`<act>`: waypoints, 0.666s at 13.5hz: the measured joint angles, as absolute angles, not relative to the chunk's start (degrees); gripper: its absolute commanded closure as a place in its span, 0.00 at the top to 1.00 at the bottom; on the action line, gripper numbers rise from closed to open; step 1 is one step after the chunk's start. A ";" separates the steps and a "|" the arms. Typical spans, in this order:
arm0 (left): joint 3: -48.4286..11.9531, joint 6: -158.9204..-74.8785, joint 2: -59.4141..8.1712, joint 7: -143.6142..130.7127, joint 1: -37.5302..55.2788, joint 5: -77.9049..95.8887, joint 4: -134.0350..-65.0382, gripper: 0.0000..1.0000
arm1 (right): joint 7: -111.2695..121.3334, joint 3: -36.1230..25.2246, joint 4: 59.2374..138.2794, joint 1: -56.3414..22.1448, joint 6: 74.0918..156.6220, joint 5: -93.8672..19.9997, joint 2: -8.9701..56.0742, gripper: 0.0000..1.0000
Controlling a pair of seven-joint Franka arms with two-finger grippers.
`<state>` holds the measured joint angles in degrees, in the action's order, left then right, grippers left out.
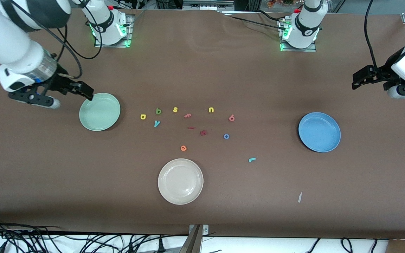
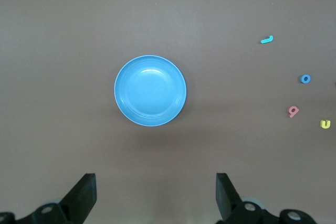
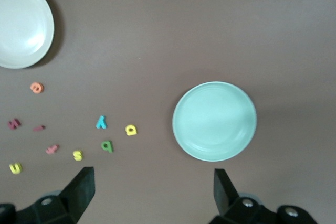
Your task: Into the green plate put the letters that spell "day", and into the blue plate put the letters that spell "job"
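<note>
The pale green plate is empty, toward the right arm's end of the table. Beside it lie the yellow "a", green "d" and teal "y". The blue plate is empty too, toward the left arm's end. The salmon "b", blue "o" and teal "j" lie mid-table. My right gripper hangs open over the green plate's edge. Up by the blue plate, my left gripper is open too.
A cream-white plate sits nearest the front camera. Other letters lie among the task's: yellow "s", yellow "u", pink "f", orange "e" and two dark red pieces. A paper scrap lies near the front edge.
</note>
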<state>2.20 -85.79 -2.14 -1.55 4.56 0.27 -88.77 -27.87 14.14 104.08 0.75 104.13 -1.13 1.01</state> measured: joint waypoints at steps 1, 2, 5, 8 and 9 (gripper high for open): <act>2.29 -85.78 -2.14 -1.55 4.44 1.88 -88.74 1.00 | -31.37 15.41 105.92 0.71 106.39 -1.13 1.02 1.00; 2.51 -85.79 -2.14 -1.55 4.21 4.12 -88.73 1.00 | -34.63 16.58 107.96 0.69 108.87 -1.13 1.04 1.00; 3.18 -85.79 -2.74 -0.74 2.71 9.06 -88.74 1.00 | -43.86 19.38 115.11 0.65 117.60 -1.04 1.17 1.00; 2.99 -86.60 -4.55 -0.06 3.48 9.86 -88.77 1.00 | -49.74 20.78 120.14 0.45 123.80 -1.03 2.67 1.00; 2.89 -87.45 -5.28 -0.02 4.56 9.88 -88.79 1.00 | -51.47 20.85 120.79 0.29 124.46 -1.03 3.89 1.00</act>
<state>2.89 -87.45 -5.28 -0.02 4.56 9.88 -88.79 -51.47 20.85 120.79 0.29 124.46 -1.03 3.89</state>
